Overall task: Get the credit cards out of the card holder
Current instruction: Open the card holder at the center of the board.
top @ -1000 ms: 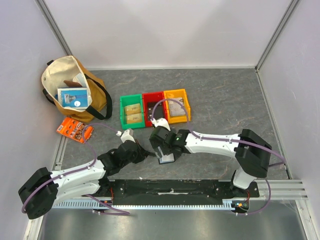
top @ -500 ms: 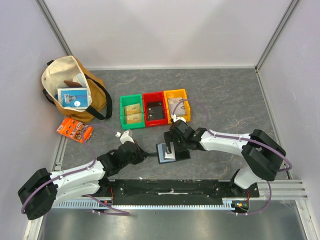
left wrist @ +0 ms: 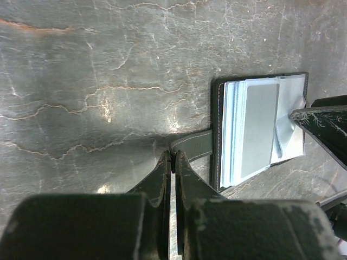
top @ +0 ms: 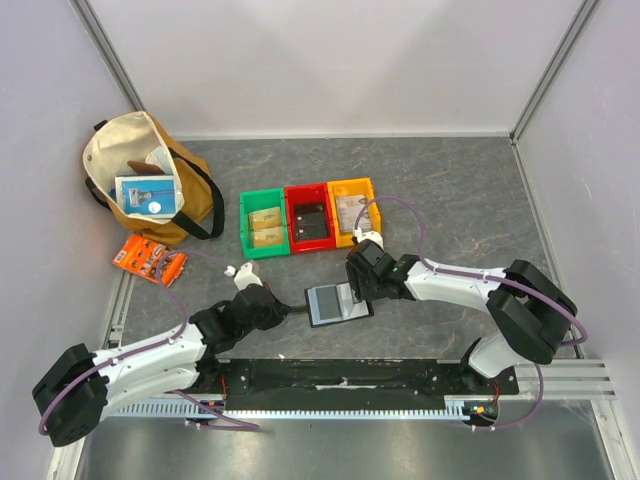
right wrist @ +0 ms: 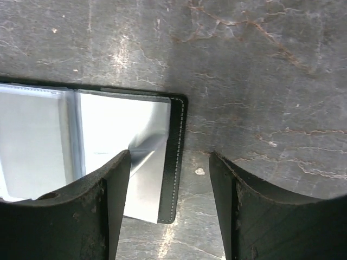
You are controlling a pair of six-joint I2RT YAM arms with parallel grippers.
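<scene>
A grey, marbled table [top: 450, 190] sits between pale walls. Nearest the arm bases, the card holder [top: 330, 303] lies open and flat, its shiny panels facing up. A flat grey card [left wrist: 259, 127] shows under its clear sleeves.

On the holder's left, the left gripper [top: 293, 310] has its fingers pressed together, pinching the end of the holder's black strap [left wrist: 191, 146]. On its right side, the right gripper [right wrist: 171, 184] stands spread and grips nothing. One finger rests on the clear sleeve of the right panel, and the other hangs over bare table just past the stitched edge.

Beyond the holder stand three bins in a row: green [top: 262, 194], red [top: 307, 189] and yellow [top: 352, 183]. Far to the holder's left lies an orange packet [top: 148, 260], and beyond that a tan tote bag [top: 120, 135].
</scene>
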